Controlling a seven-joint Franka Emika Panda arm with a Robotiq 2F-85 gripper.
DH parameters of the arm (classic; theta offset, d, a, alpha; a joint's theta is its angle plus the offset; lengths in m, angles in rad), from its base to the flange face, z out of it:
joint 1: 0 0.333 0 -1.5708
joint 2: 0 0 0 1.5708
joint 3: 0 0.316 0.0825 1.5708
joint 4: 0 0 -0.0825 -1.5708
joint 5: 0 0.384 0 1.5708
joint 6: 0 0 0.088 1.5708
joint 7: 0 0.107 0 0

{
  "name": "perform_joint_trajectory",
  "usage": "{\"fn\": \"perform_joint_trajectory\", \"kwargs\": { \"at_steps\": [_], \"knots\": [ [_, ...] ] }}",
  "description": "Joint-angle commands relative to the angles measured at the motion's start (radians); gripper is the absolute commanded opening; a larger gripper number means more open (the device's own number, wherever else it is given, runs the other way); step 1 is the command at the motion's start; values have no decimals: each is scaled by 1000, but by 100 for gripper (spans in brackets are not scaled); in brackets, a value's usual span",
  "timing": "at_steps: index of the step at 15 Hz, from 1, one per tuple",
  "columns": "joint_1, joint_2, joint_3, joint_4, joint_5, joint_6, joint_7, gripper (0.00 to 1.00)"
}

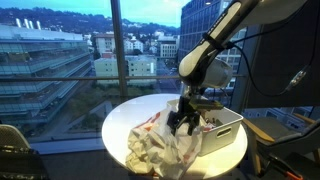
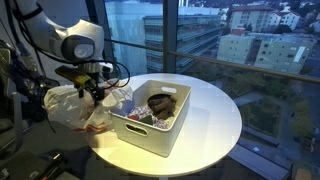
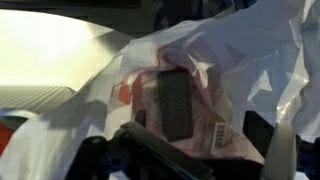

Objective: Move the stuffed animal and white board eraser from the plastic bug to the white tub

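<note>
The white plastic bag [image 1: 165, 145] lies crumpled on the round table next to the white tub [image 1: 228, 134]. My gripper [image 1: 183, 118] hangs low over the bag at the tub's edge; it also shows in an exterior view [image 2: 93, 92]. In the wrist view the jaws [image 3: 200, 125] are open and spread over the bag [image 3: 240, 50]. Between them lies a dark rectangular eraser [image 3: 175, 105] beside a pale surface with a barcode label. A brown stuffed animal [image 2: 160, 100] lies inside the tub [image 2: 150, 138].
The round white table [image 2: 215, 120] stands by large windows with a city view. The tub holds several small items besides the toy. Dark equipment [image 2: 20, 70] stands at the frame edge behind the arm.
</note>
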Motion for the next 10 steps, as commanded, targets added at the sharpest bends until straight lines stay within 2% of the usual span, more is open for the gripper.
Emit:
{"fn": "perform_joint_trajectory", "kwargs": {
  "at_steps": [1,4,10],
  "knots": [
    [-3,65,30,-6,17,130,-46,100],
    [-7,127,41,-11,-18,215,-47,100],
    [-25,213,98,-15,-29,303,-56,100]
  ]
}}
